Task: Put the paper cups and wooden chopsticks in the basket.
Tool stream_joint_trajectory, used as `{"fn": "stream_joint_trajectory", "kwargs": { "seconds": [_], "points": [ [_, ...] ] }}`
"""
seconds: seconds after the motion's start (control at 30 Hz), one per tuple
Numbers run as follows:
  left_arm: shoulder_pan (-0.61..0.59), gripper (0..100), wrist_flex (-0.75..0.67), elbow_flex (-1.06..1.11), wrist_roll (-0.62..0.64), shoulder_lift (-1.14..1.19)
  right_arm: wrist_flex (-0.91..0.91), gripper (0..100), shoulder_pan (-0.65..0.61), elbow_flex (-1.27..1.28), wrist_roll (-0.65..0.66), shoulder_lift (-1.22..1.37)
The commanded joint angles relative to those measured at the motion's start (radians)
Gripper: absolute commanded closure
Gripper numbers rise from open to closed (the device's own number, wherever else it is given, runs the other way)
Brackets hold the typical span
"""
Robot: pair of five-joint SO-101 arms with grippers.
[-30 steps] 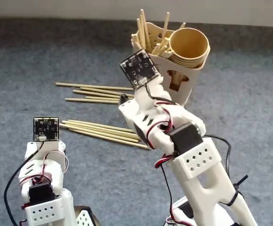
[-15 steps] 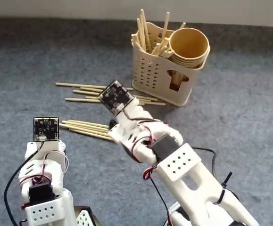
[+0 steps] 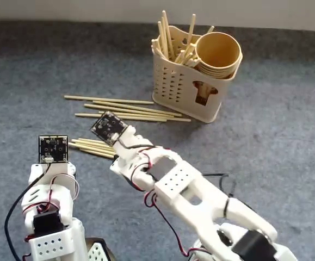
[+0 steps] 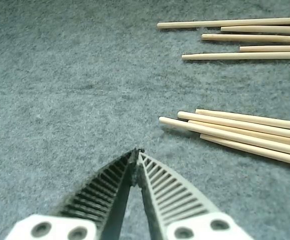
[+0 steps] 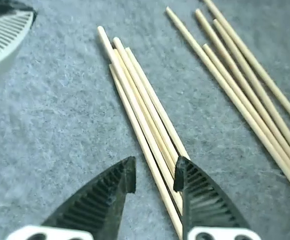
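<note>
The cream basket (image 3: 181, 84) stands at the back with stacked paper cups (image 3: 218, 54) and several chopsticks in it. Loose wooden chopsticks lie on the carpet in two groups: a far group (image 3: 124, 109) and a near bundle (image 3: 91, 147). My right gripper (image 5: 155, 175) is open just above one end of the near bundle (image 5: 143, 112), with sticks running between its fingers and nothing gripped. My left gripper (image 4: 136, 153) is shut and holds nothing, low over the carpet a short way from the near bundle's (image 4: 235, 132) tips.
Grey carpet covers the whole surface. The right arm (image 3: 173, 182) stretches diagonally across the middle, and the left arm (image 3: 51, 201) stands at the front left. The left gripper's fingers (image 5: 4, 30) show near the bundle's other end. Bare carpet lies right of the basket.
The right arm has swung away from the basket, down and to the left, and now sits over the near bundle of chopsticks. The left arm has kept still.
</note>
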Motion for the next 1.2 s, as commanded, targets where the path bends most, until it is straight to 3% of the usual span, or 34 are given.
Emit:
{"fn": "stream_joint_trajectory", "kwargs": {
  "seconds": [0.0,0.73,1.17],
  "points": [
    [0.012,99,0.005,0.019,-0.008,0.005,-0.081,86.5,-0.027,-0.015,0.078,0.051],
    [0.012,99,0.005,0.019,-0.008,0.005,-0.081,89.3,-0.018,-0.263,0.112,0.460],
    [0.012,99,0.006,0.019,-0.008,0.005,0.371,89.7,-0.008,-0.495,0.114,0.599]
  ]
}}
